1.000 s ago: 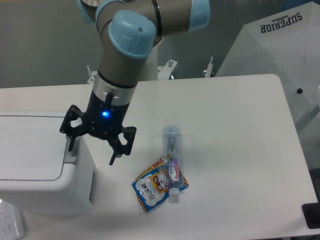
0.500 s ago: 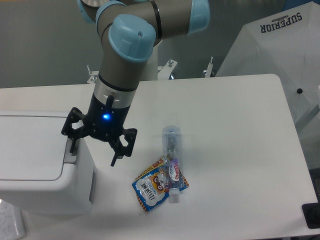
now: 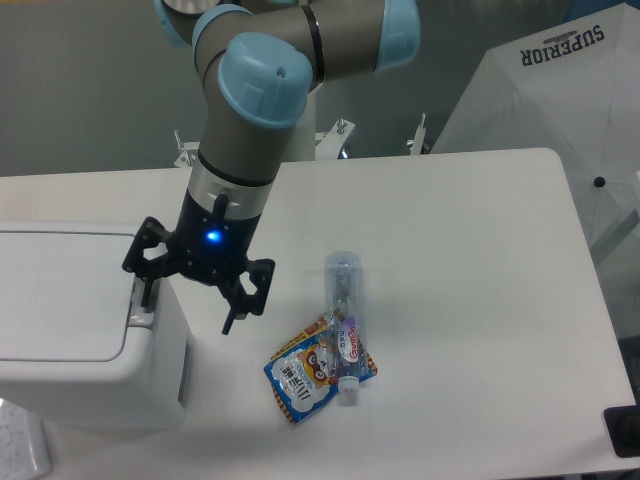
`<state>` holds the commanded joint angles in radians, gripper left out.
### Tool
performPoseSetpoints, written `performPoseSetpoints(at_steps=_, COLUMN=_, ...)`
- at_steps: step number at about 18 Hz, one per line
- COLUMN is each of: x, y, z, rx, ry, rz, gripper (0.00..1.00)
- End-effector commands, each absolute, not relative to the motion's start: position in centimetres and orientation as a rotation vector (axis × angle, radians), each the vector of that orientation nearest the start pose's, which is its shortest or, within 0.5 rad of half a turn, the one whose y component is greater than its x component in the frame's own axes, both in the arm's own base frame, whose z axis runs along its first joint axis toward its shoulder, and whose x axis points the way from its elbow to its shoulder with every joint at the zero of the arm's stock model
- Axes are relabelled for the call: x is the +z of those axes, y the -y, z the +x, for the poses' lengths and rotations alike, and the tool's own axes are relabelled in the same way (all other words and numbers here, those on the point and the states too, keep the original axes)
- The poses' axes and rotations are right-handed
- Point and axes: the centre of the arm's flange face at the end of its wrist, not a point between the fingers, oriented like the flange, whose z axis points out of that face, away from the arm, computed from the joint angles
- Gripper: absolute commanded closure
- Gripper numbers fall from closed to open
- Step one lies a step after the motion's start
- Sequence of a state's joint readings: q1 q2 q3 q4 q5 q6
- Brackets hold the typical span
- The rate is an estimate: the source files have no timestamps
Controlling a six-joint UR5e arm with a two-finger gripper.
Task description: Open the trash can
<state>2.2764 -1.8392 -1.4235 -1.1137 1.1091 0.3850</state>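
Camera view: black two-finger gripper (image 3: 187,300), jaws apart, one finger seemingly over the boxy white plastic trash can (image 3: 80,325) (grey strip); press straight down.

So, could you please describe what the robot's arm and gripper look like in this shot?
The arm is a thick tube of grey metal segments with light blue plastic caps on the joints. A silver ring sits at the wrist, above a black gripper body with a small glowing blue light. Its two black fingers are skeletal linkage pieces ending in thin tips. No cables or lettering are visible.
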Motion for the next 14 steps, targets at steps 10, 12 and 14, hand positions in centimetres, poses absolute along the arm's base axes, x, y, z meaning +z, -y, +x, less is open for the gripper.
performPoseSetpoints(at_steps=10, x=46.97, y=-59.33, z=-27.08, rx=-0.300, ry=0.314, rz=-2.593, gripper=0.00)
performPoseSetpoints(at_steps=12, x=47.05, y=-59.34, z=-27.09, rx=-0.299, ry=0.313, rz=-2.592, gripper=0.00)
performPoseSetpoints(at_steps=14, x=47.56, y=-59.35, z=-27.10, rx=-0.294, ry=0.313, rz=-2.587, gripper=0.00)
